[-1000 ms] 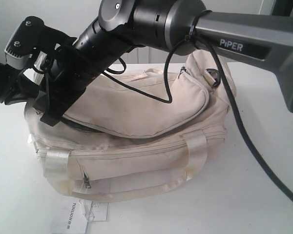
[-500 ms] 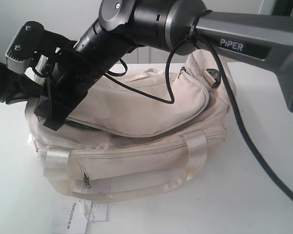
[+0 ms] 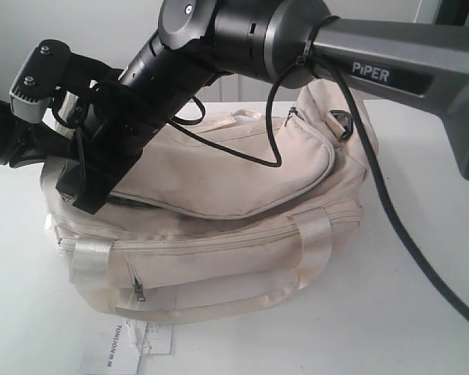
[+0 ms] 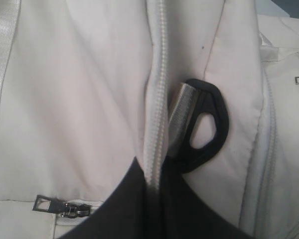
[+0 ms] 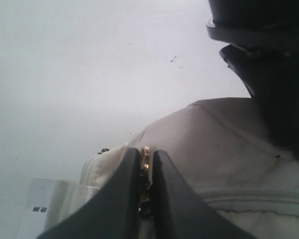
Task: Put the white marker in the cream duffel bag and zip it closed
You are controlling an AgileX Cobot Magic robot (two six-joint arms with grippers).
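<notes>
pinching the pull (image 5: 145,155) at six o'clock, right fingers (image 5: 120,194) may slip if the left fingers' (image 4: 120,211) bag (image 3: 219,234) clamp gives.

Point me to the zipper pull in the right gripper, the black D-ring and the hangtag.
zipper pull (image 5: 145,158), right wrist view, its gold edge.
black D-ring (image 4: 221,113), left wrist view, its outer curve.
hangtag (image 3: 121,351), exterior view, printed face.

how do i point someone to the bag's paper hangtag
Find the cream duffel bag on the white table. At its front left corner, below the pocket zip pull, lies the paper hangtag. It alone is flat white paper with dark print.
</notes>
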